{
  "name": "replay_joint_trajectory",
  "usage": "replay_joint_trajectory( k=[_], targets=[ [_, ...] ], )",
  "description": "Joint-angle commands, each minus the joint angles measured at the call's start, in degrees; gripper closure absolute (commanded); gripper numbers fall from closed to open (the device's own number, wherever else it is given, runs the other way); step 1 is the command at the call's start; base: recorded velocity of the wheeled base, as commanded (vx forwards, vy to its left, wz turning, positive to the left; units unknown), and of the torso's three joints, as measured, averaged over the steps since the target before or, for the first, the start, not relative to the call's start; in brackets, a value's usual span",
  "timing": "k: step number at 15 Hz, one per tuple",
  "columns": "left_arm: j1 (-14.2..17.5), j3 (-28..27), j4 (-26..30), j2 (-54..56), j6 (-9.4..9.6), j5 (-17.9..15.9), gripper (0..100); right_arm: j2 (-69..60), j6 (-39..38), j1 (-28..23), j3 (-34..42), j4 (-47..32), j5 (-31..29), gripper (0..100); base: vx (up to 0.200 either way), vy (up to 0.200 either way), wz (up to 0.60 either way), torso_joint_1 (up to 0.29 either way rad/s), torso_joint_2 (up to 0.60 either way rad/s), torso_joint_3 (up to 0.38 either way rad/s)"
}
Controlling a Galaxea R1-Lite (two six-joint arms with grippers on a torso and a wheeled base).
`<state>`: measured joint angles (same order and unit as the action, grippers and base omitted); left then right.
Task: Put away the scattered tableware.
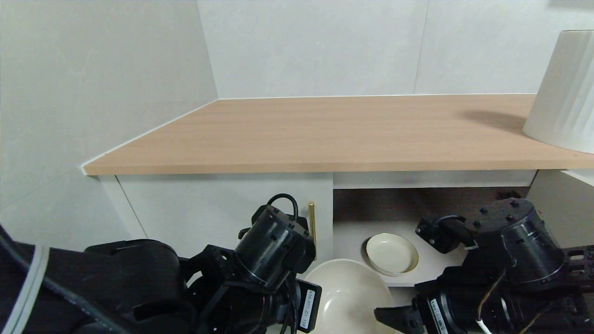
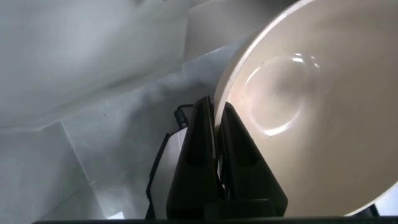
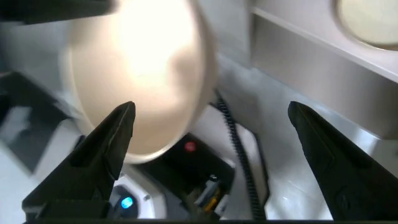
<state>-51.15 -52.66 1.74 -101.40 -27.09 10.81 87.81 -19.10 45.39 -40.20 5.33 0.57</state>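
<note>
While your left gripper (image 2: 216,107) is clamped on the rim of the bowl (image 2: 298,99), low before the open cabinet (image 1: 222,208), your right gripper (image 3: 211,112) hangs beside it, fingers (image 3: 106,149) spread and empty. That thin rim pinch could slip — tilt the bowl and it may drop, or clip the shelf (image 1: 345,240) edge. The shelf holds one dish (image 1: 391,253) near its front edge; the bowl is empty.

The bowl (image 1: 348,297) is plain glossy cream. The plate (image 1: 392,253) is a slightly yellower cream, also unpatterned. The left tool (image 2: 217,118) and right tool (image 3: 211,109) are black. The surface (image 1: 325,134) is light brown wood with fine straight grain. The lampshade (image 1: 564,93) is white with vertical pleats. The door (image 1: 222,208) is off-white, its handle (image 1: 312,227) brass-gold, the wall (image 1: 315,46) pale grey.
</note>
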Motion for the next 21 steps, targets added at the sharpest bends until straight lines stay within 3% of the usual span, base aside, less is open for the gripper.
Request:
replay_joint_trajectory(
  k=[1, 5, 6, 21],
  targets=[
    [-0.62, 0.10, 0.01, 1.21, 0.02, 0.09, 100, 2.28, -0.06, 0.05, -0.31, 0.03, -0.75, 0, 0.000, 0.000, 0.00, 0.000, 0.00, 0.000],
    [-0.70, 0.19, 0.01, 0.94, 0.02, 0.00, 100, 2.54, -0.15, 0.05, -0.31, 0.12, -0.75, 0, 0.000, 0.000, 0.00, 0.000, 0.00, 0.000],
    [-0.70, 0.19, 0.01, 0.85, -0.07, 0.09, 100, 2.63, -0.15, 0.05, -0.31, 0.12, -0.66, 100, 0.000, 0.000, 0.00, 0.000, 0.00, 0.000],
    [-0.70, 0.28, 0.01, 0.59, -0.16, 0.17, 100, 3.25, -0.06, 0.05, -0.14, 0.12, -0.75, 100, 0.000, 0.000, 0.00, 0.000, 0.00, 0.000]
  ],
)
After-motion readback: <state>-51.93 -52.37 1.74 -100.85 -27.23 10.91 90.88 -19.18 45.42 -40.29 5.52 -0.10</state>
